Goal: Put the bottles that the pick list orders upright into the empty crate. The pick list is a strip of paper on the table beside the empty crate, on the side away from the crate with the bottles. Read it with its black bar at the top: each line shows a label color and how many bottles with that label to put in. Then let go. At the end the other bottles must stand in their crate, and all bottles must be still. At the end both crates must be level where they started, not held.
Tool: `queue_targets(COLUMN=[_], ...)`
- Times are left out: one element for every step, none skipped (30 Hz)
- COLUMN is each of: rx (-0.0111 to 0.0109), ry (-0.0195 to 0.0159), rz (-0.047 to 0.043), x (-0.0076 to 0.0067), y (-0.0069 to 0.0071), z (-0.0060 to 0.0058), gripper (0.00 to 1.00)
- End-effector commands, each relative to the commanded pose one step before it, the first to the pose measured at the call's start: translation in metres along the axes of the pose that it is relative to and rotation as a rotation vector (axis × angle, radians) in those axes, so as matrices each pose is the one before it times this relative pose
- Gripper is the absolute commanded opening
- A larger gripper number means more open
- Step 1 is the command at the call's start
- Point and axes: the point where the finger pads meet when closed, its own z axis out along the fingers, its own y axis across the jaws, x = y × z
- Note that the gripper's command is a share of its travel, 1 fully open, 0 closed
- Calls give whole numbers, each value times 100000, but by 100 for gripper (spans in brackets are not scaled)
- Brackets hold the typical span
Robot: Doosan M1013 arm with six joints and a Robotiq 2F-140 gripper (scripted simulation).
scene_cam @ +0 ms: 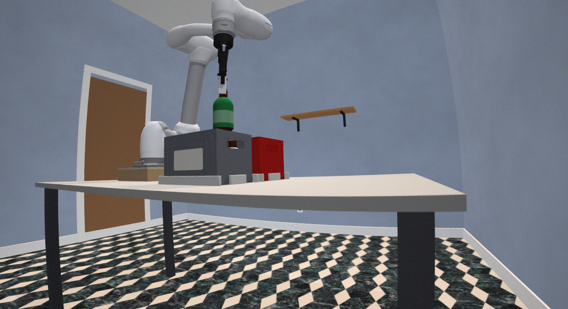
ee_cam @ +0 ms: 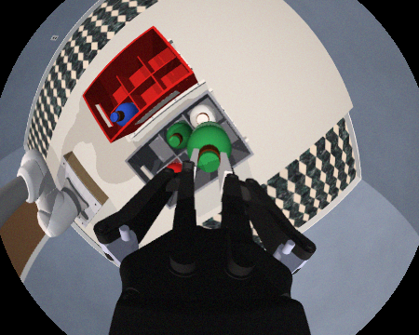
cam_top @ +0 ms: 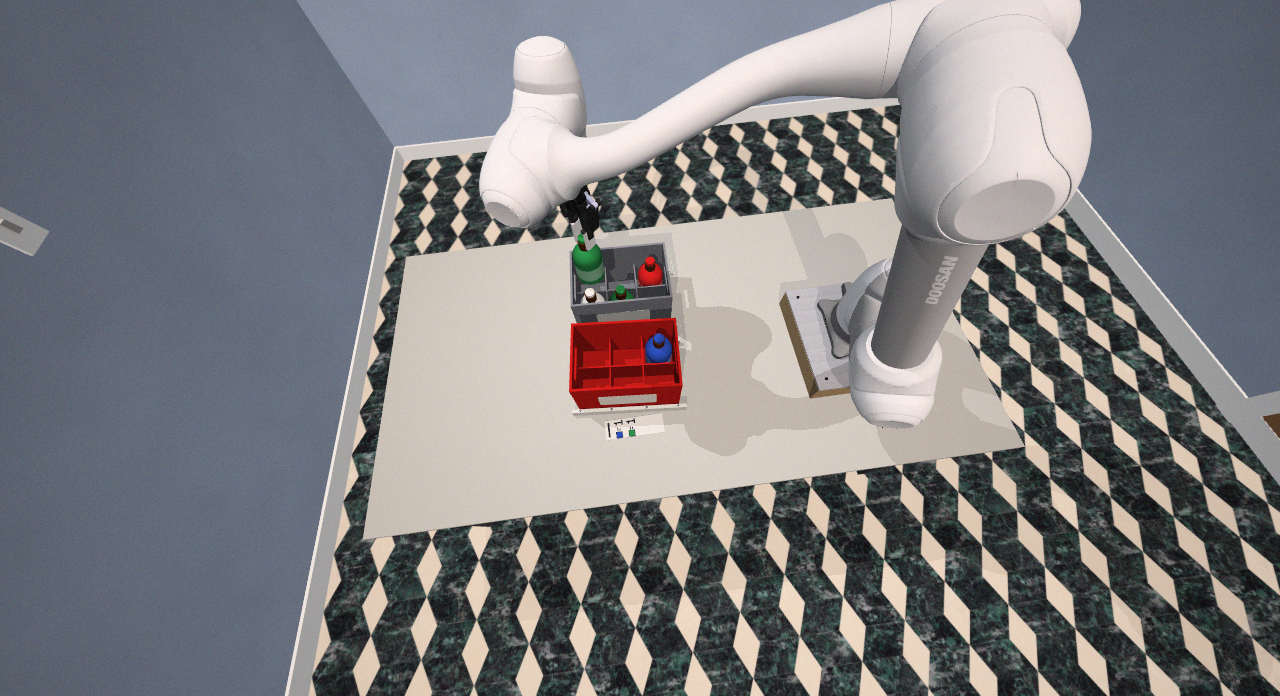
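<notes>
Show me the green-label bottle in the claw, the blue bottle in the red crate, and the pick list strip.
Green-label bottle [scene_cam: 223,113], exterior view, its label band.
Blue bottle [cam_top: 658,346], top view, its shoulder.
Paper pick list strip [cam_top: 648,430], top view, its blank end.

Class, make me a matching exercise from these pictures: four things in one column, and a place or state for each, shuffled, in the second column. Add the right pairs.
Things
1. blue bottle
2. red bottle
3. gripper
4. pick list

Places or states
A. flat on the table beside the red crate
B. standing in the grey crate
C. standing in the red crate
D. shut on the neck of a green bottle

Pairs: 1-C, 2-B, 3-D, 4-A
</notes>
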Motion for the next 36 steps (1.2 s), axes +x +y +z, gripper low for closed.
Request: queue_targets(rx=[-8,0,0,0,0,0,0,0,0,0,0,0,0,0,0,0,0,0,0,0,0,0,0,0,0,0,0,0,0,0,0,0,0,0,0,0], ry=[19,0,0,0,0,0,0,0,0,0,0,0,0,0,0,0,0,0,0,0,0,0,0,0,0,0,0,0,0,0,0,0,0,0,0,0], rz=[6,0,0,0,0,0,0,0,0,0,0,0,0,0,0,0,0,0,0,0,0,0,0,0,0,0,0,0,0,0,0,0,0,0,0,0], x=[296,86,86,86,86,86,86,86,86,0,0,86,86,86,86,86,86,86,86,86,86,86,86,86,86,86,0,0,86,86,86,86,86,86,86,86], y=[-637,-181,-181,-181,-181,-181,-181,-181,-181,0,0,-181,-181,-181,-181,-181,-181,-181,-181,-181,-181,-181,-181,-181,-181,-181,0,0,-181,-181,-181,-181,-181,-181,-181,-181], z=[-16,0,0,0,0,0,0,0,0,0,0,0,0,0,0,0,0,0,0,0,0,0,0,0,0,0,0,0,0,0,0,0,0,0,0,0], gripper=[0,0,0,0,0,0,0,0,0,0,0,0,0,0,0,0,0,0,0,0,0,0,0,0,0,0,0,0,0,0,0,0,0,0,0,0])
